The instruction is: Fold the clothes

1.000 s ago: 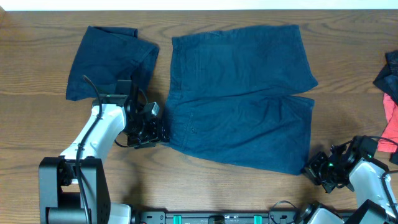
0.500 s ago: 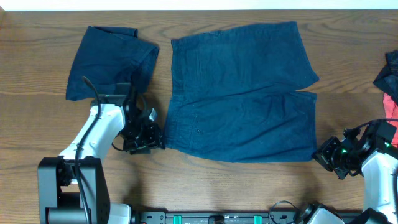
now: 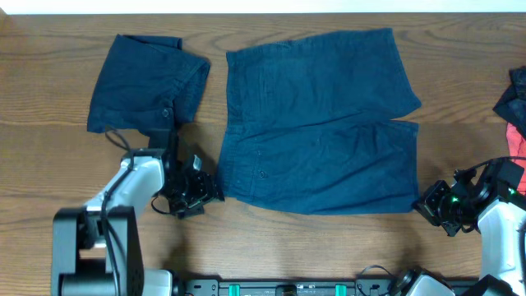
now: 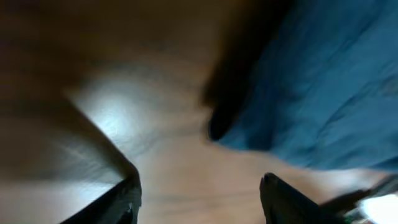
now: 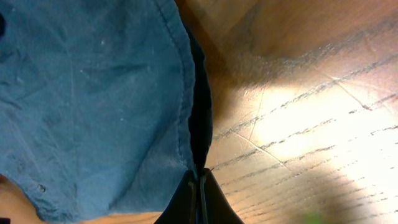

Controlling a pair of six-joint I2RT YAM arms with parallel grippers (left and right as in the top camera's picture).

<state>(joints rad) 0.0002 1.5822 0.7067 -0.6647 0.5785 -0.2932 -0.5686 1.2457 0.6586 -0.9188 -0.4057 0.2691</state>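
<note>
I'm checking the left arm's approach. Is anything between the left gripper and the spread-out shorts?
Nothing visible. The left gripper is open beside the shorts, at their waistband corner, with only bare table between. The folded navy garment lies farther up the table, off that path.

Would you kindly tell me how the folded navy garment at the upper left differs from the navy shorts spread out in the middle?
The folded garment is compact and doubled over; the spread shorts lie flat, both legs showing. The folded garment covers far less table than the spread shorts. Both are dark navy.
</note>
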